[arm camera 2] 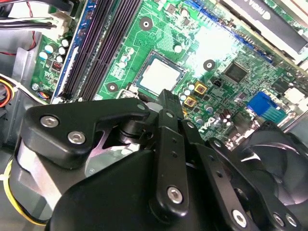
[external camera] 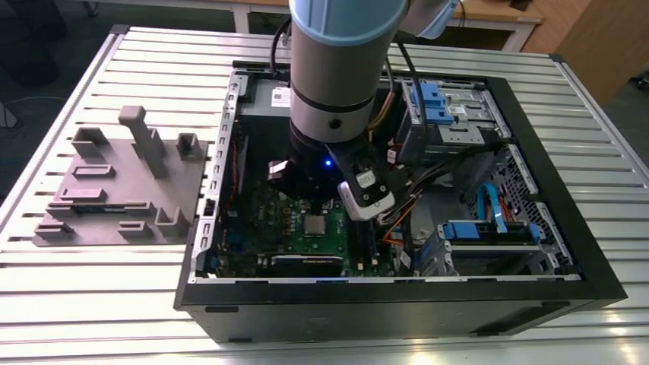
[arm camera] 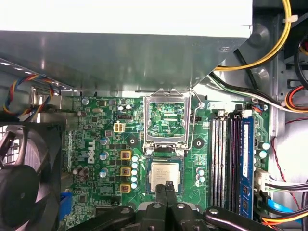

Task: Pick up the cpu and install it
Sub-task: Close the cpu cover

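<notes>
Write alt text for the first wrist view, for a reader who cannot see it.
The cpu lies in its socket on a green motherboard, with the socket's metal frame flipped open next to it. The shut gripper is close over the chip's edge.

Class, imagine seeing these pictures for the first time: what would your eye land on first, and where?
The big grey robot arm reaches down into the open computer case in the middle of the exterior view. Close by its gripper lies the shiny silver cpu on the green motherboard, beside the flipped-open socket frame.
</notes>
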Tool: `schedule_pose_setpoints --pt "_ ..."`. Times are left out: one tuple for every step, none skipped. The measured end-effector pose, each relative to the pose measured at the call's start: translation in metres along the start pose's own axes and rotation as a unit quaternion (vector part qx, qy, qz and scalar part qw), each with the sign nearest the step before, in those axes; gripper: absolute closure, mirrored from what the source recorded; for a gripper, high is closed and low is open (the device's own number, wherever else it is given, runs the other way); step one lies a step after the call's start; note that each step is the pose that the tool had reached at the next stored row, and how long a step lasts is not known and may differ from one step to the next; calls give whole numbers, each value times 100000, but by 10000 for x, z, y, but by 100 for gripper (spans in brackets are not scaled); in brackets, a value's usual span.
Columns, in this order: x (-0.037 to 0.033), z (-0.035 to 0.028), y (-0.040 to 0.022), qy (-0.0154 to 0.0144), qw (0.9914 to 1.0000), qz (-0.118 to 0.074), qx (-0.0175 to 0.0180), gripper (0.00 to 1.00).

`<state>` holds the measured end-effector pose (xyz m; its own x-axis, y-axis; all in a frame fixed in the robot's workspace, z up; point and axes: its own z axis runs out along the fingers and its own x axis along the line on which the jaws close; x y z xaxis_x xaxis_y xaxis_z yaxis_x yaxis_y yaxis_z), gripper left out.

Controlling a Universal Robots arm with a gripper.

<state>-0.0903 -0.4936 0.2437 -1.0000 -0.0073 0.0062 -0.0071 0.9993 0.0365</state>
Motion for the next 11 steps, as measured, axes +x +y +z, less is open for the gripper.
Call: schedule_pose_setpoints --pt "0 0 0 -2 100000 -2 -1 90" --pt "0 -1 0 -1 100000 -1 2 90" --pt "0 -1 0 4 100000 -30 8 90" --pt "0 -2 0 12 100000 -146 11 90" --pt "0 -2 0 20 99999 -414 16 90" --pt "0 -2 0 36 99997 -814 23 90" --pt "0 -2 1 54 99992 -1299 23 90" --pt "0 -2 1 67 99985 -1733 23 90" --pt "0 -2 3 87 99974 -2267 28 90" --pt "0 -2 3 109 99961 -2782 34 90" --pt "0 -2 3 125 99945 -3318 33 90"
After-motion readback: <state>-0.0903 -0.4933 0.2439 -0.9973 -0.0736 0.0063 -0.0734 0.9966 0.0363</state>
